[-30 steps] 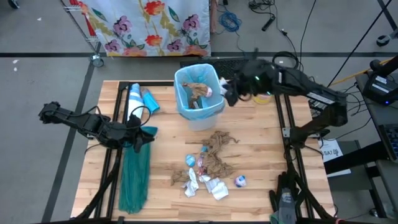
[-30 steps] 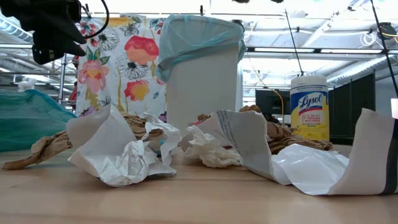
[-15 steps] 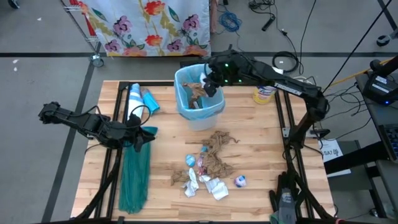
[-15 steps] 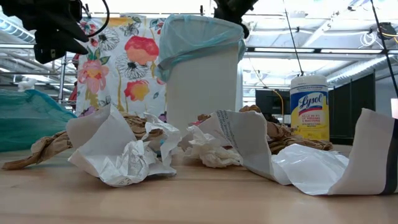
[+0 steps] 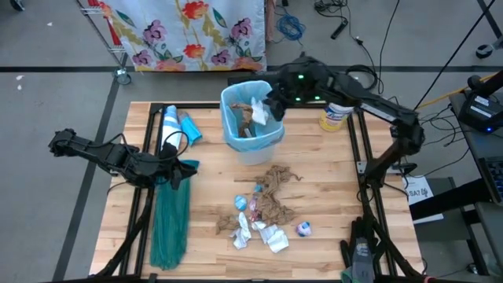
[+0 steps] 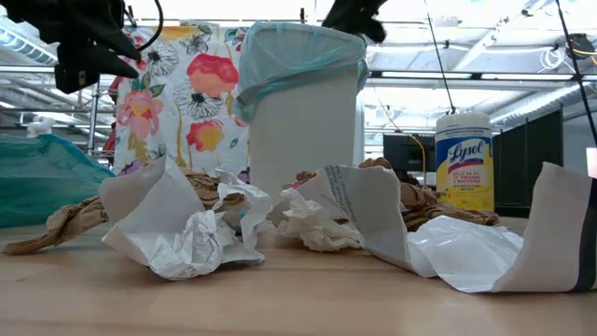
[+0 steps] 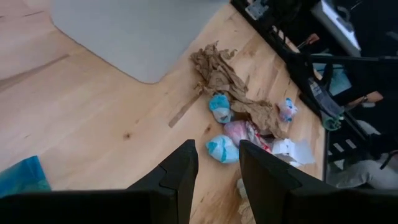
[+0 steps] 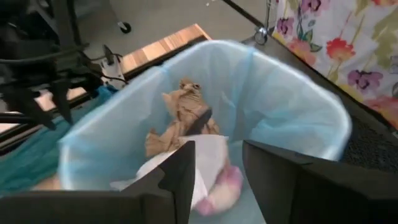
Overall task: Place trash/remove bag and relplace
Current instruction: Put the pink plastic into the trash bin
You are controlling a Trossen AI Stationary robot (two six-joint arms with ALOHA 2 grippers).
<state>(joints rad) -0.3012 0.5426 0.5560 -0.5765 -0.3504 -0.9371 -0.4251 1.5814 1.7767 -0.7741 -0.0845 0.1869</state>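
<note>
A small white bin (image 5: 251, 145) lined with the pale blue bag (image 5: 234, 96) stands at the table's far middle; it also shows in the low view (image 6: 303, 121). Brown paper (image 8: 180, 118), white paper (image 8: 171, 163) and a pink bit (image 8: 219, 186) lie inside. My right gripper (image 5: 275, 106) hovers open over the bin's right rim, its fingers above the white paper. More trash (image 5: 267, 208) lies loose on the table in front of the bin. My left gripper (image 5: 179, 169) is open and empty at the table's left, above the top end of a teal-green bag (image 5: 171, 224).
A Lysol canister (image 5: 334, 116) stands right of the bin. A blue and white roll and a small blue packet (image 5: 181, 126) lie left of the bin. A floral cloth (image 5: 189, 31) hangs beyond the far edge. Bare wood shows at the table's right and near left.
My right gripper has gone from the bin's right side toward the table's left, over the bin's opening, then back a little toward the bin's right rim. White paper now shows on top of the trash inside the bin.
</note>
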